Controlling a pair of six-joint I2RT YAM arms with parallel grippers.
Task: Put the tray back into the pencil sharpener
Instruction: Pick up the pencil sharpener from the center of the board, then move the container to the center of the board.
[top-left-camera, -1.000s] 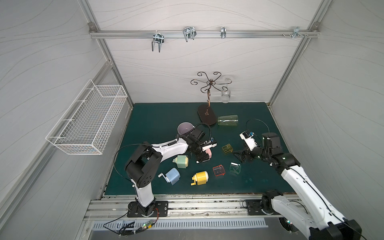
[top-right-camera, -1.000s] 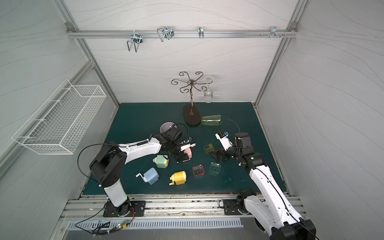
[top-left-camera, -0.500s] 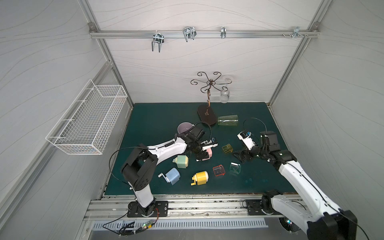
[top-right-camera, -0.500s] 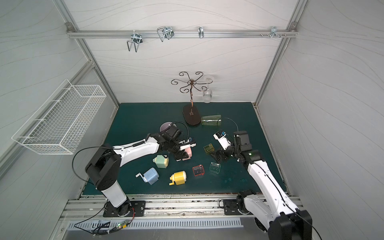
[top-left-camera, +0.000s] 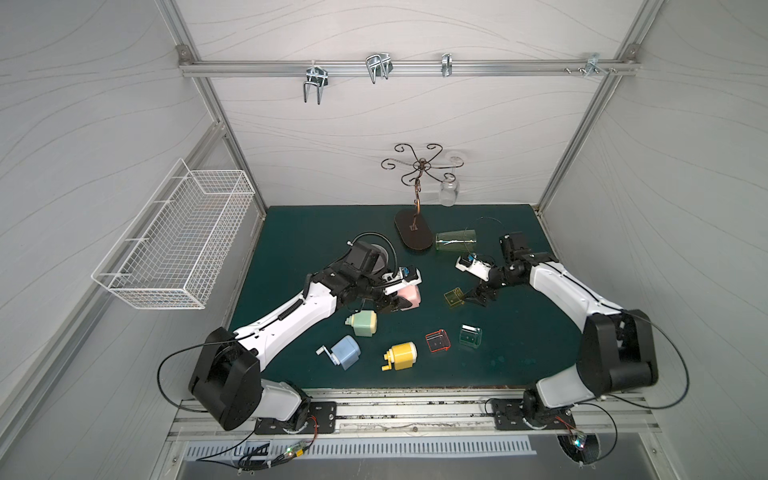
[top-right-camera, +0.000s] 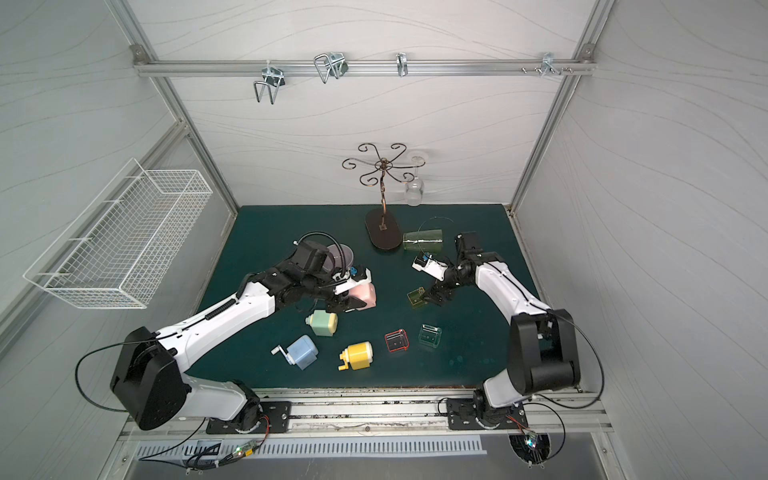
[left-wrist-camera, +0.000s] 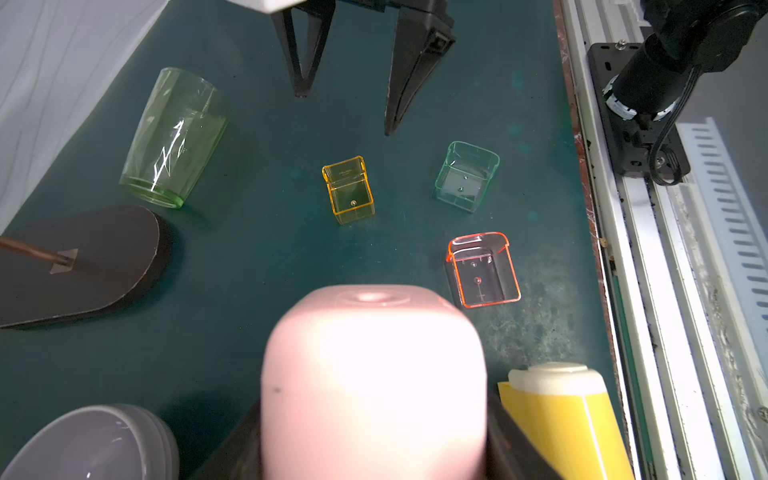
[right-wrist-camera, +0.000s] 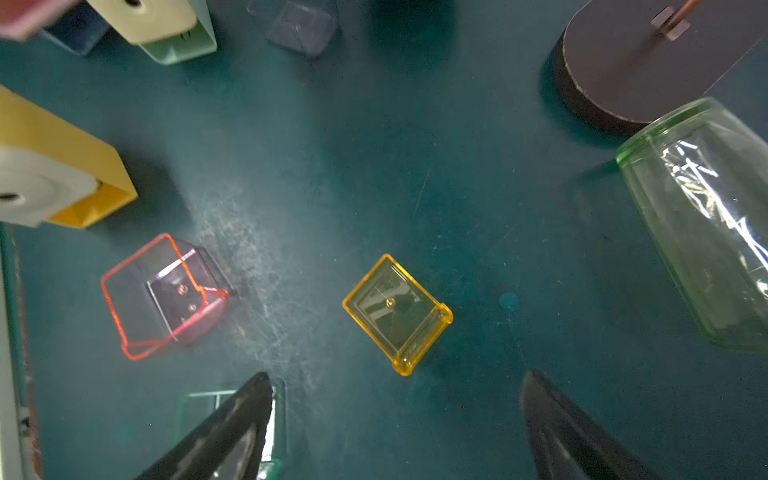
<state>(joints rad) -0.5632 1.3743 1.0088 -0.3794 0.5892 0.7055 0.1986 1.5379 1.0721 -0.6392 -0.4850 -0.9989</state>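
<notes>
My left gripper is shut on a pink pencil sharpener, which fills the lower left wrist view; the jaws press its two sides. A yellow clear tray lies on the green mat to its right. My right gripper hangs open just beside and above this tray, fingers spread wide and holding nothing. In the right wrist view the yellow tray lies just ahead of the fingertips. A red tray and a green tray lie nearer the front.
Green, blue and yellow sharpeners lie in front of my left arm. A green glass lies on its side by the dark stand base. A grey bowl sits under my left wrist. A wire basket hangs on the left wall.
My left gripper has closed on the pink sharpener and shifted it slightly toward the back. The right gripper has drifted a little toward the back, still open.
</notes>
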